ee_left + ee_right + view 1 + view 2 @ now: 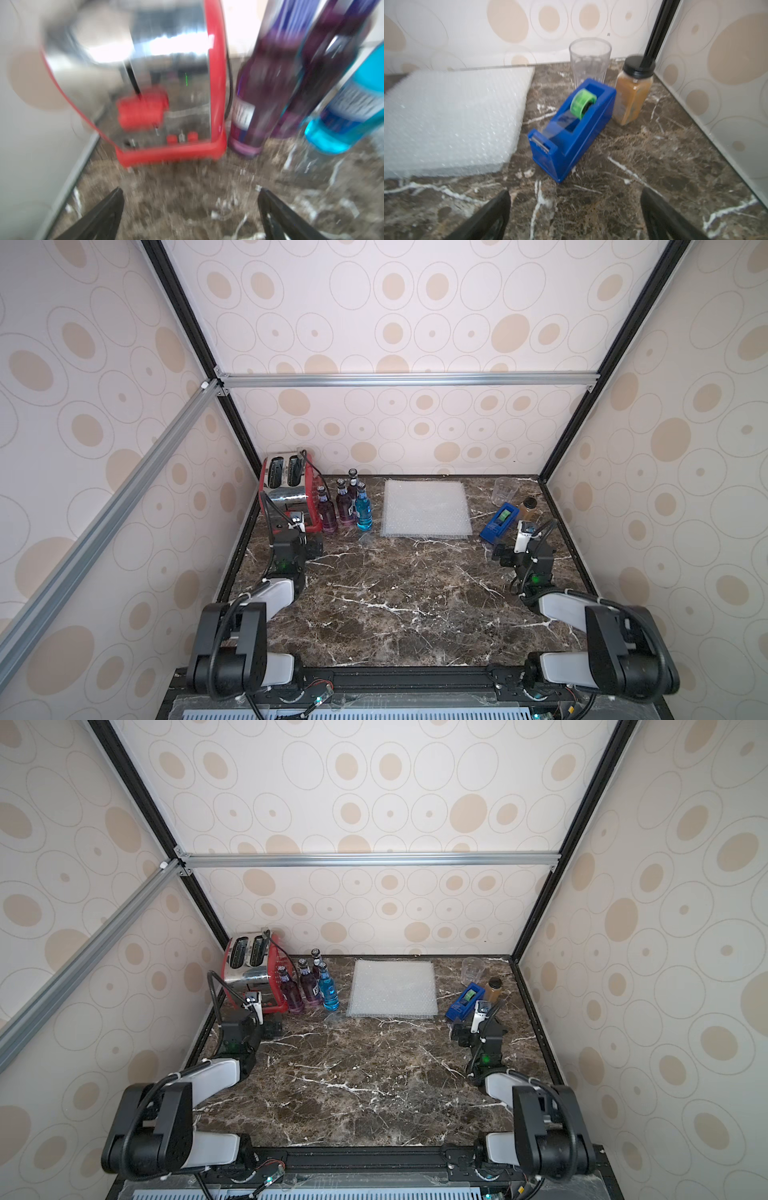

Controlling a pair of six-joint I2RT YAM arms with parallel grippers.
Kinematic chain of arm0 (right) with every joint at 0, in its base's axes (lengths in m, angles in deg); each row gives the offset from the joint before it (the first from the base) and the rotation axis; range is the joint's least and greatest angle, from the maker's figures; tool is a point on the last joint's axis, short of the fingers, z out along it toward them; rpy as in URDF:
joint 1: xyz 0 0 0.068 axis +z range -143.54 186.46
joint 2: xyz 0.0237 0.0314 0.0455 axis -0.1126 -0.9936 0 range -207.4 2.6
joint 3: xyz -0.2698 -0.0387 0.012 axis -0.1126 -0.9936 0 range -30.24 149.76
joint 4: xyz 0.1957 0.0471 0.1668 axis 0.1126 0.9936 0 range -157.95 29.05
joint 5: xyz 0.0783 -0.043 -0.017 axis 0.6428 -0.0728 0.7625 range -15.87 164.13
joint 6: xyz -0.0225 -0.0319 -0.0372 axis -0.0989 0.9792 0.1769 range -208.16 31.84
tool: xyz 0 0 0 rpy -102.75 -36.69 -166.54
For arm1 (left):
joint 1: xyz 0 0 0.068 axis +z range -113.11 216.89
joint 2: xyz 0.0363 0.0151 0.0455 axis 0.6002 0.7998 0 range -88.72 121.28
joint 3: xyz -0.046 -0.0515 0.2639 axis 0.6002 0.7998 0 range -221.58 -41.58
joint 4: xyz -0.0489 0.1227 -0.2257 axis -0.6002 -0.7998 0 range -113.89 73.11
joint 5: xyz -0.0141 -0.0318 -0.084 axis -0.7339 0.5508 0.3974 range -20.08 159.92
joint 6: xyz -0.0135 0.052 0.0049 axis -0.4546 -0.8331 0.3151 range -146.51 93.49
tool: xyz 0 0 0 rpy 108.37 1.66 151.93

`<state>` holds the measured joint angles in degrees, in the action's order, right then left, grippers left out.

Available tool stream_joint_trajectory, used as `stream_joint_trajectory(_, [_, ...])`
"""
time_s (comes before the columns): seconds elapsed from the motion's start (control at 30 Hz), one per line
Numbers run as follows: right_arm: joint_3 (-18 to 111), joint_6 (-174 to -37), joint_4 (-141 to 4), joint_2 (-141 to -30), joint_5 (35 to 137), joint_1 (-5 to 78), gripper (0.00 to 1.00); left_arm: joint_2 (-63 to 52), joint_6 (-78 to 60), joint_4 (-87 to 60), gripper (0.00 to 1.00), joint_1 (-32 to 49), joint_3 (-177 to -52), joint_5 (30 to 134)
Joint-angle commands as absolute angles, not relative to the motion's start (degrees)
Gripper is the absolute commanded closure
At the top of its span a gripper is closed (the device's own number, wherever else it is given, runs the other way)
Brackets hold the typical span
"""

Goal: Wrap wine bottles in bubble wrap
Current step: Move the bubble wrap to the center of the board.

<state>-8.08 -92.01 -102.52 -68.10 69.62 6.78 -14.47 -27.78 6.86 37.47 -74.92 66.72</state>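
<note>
nearest, the left gripper (190, 192) and the right gripper (575, 194) are hovering over the marble table (395, 597), both spread wide and holding nothing. farther back, the wine bottles (345, 506) are standing upright beside the red toaster (286, 489), and the bubble wrap (426, 508) is lying flat between them and the blue tape dispenser (498, 522).

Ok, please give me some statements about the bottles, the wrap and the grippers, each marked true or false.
1. The bubble wrap lies flat with no bottle on it. True.
2. The blue bottle lies on its side. False: it stands upright beside the purple bottles.
3. The left gripper holds a bottle. False: it is open and empty.
4. The tape dispenser stands between the bubble wrap and the amber jar. True.
</note>
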Motion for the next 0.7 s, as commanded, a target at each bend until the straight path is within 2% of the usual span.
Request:
stream_joint_trajectory(0.0, [-3.0,-95.8,-86.1,-60.8,70.3,7.1,0.02,-21.6,-29.7,-6.6,0.01,37.3,-82.6,68.6])
stream_joint_trajectory(0.1, [3.3,-100.2,-73.7,-57.2,71.9,7.2,0.02,-27.6,-29.7,-6.6,0.01,37.3,-89.6,68.6])
stream_joint_trajectory(0.13, [6.7,-103.3,-68.8,-57.0,71.8,7.2,0.06,-29.6,-29.7,-8.7,0.01,37.2,-92.0,68.7])
stream_joint_trajectory(0.17, [9.4,-105.4,-64.7,-57.3,72.1,7.2,0.09,-31.4,-32.5,-36.1,0.01,37.3,-93.5,79.0])
stream_joint_trajectory(0.23, [17.2,-108.5,-56.1,-60.1,74.1,7.3,0.16,-34.3,-32.8,-41.5,0.01,37.2,-95.5,83.1])
stream_joint_trajectory(0.3, [25.1,-110.8,-47.9,-65.2,76.3,7.5,0.22,-36.0,-32.8,-41.5,0.01,37.2,-95.5,83.1])
stream_joint_trajectory(0.4, [36.5,-111.4,-38.0,-74.1,78.4,9.0,0.25,-37.2,-32.8,-41.5,0.01,37.7,-92.7,83.1])
stream_joint_trajectory(0.43, [40.4,-110.8,-35.0,-77.4,78.3,10.0,0.26,-37.8,-30.7,-42.0,0.01,38.5,-90.7,87.6])
stream_joint_trajectory(0.57, [51.2,-109.1,-28.6,-88.9,78.1,13.5,0.26,-37.8,-31.8,-40.2,0.01,38.6,-86.1,90.1])
stream_joint_trajectory(0.67, [58.6,-108.5,-25.5,-98.3,81.2,13.9,0.32,-37.9,-32.8,-37.4,0.01,38.7,-82.6,92.8])
